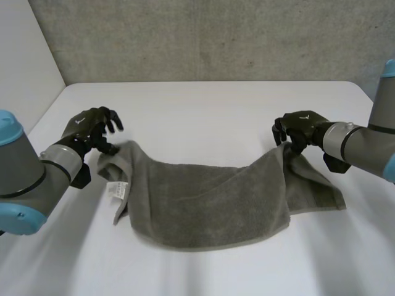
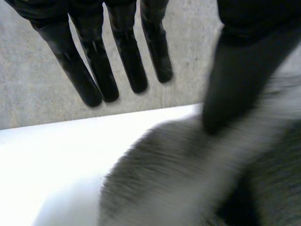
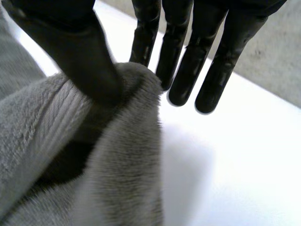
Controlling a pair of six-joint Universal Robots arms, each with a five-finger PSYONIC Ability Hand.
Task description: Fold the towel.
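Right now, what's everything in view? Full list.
towel: 1, grey, on the table between the hands, both ends raised
label: 1, white, on the towel's edge near the left hand
table: 1, white, under the towel
wall: 1, grey, behind the table
arms: 2, grey with light-blue caps, one each side
left hand: 1, black, at the towel's left corner, fingers straight, thumb on cloth
right hand: 1, black, pinching the towel's right end
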